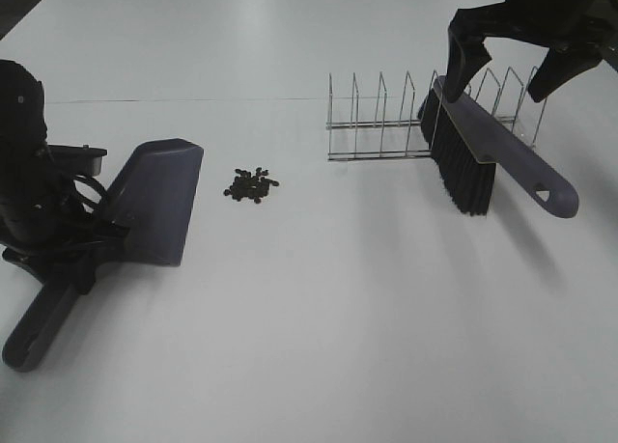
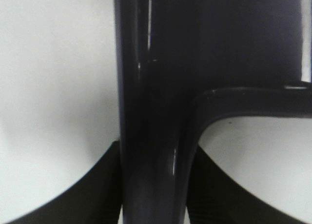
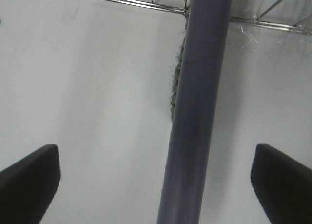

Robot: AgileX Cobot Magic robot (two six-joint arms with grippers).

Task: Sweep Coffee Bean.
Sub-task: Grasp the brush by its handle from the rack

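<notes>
The black left gripper (image 1: 70,258) sits low on its folded arm, jaws clamped on the purple-grey plastic dustpan handle (image 1: 37,329). The black right gripper (image 1: 494,84) hangs raised, pointing down, its fingers (image 3: 29,185) spread wide.

The purple-grey plastic brush handle (image 3: 197,112) lies between the right gripper's (image 3: 156,185) wide-spread black fingers (image 3: 29,180), clear of both, and crosses the silver wire rack (image 3: 126,0).

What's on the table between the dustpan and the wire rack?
Only a small pile of coffee beans, apart from both and nearer the dustpan than the wire rack; the rest is bare table. The exterior high view shows this.
</notes>
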